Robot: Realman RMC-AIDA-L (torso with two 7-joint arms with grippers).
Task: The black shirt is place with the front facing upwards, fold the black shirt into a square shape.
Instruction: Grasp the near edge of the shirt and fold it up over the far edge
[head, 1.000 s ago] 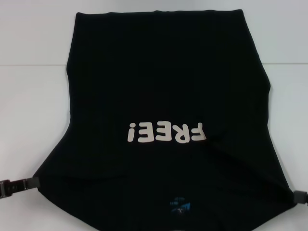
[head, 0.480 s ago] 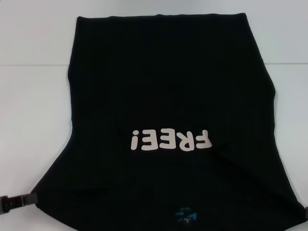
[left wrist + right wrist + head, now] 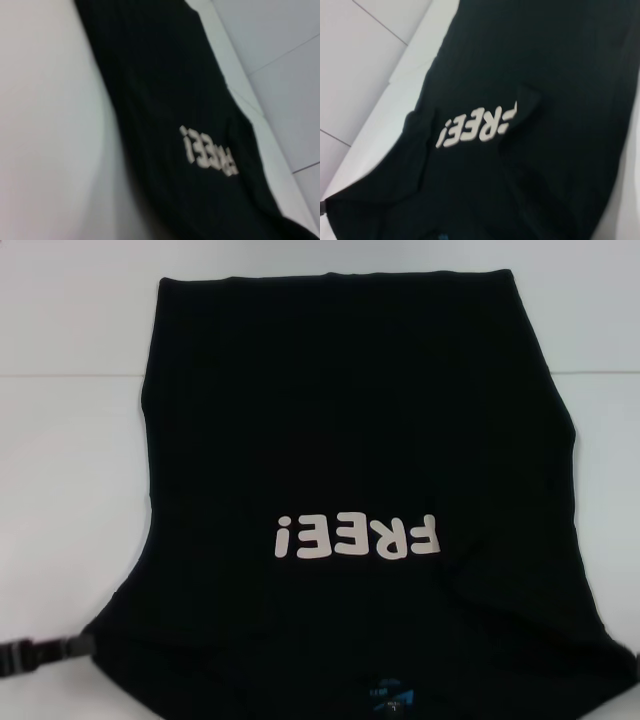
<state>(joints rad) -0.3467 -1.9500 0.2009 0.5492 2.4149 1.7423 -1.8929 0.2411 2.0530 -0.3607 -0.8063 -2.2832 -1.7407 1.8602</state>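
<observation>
The black shirt (image 3: pixel 350 420) lies front up on the white table, with its pale "FREE!" lettering (image 3: pixel 355 536) upside down to me and a small blue neck label (image 3: pixel 390 698) at the near edge. My left gripper (image 3: pixel 80 645) sits at the shirt's near left corner, which is stretched out toward it, and it looks shut on that cloth. My right gripper does not show; the near right corner runs to the picture's edge. Both wrist views show the black shirt (image 3: pixel 165 100) (image 3: pixel 545 75) from the side, without their own fingers.
Bare white table (image 3: pixel 70 470) flanks the shirt left and right, with a thin seam (image 3: pixel 60 374) running across it. In the wrist views, pale floor tiles (image 3: pixel 290 60) (image 3: pixel 365 55) show beyond the table's edge.
The shirt has slid toward me: the lettering and neck label sit lower in the head view, and the far hem has come nearer. The right gripper has left the picture's edge.
</observation>
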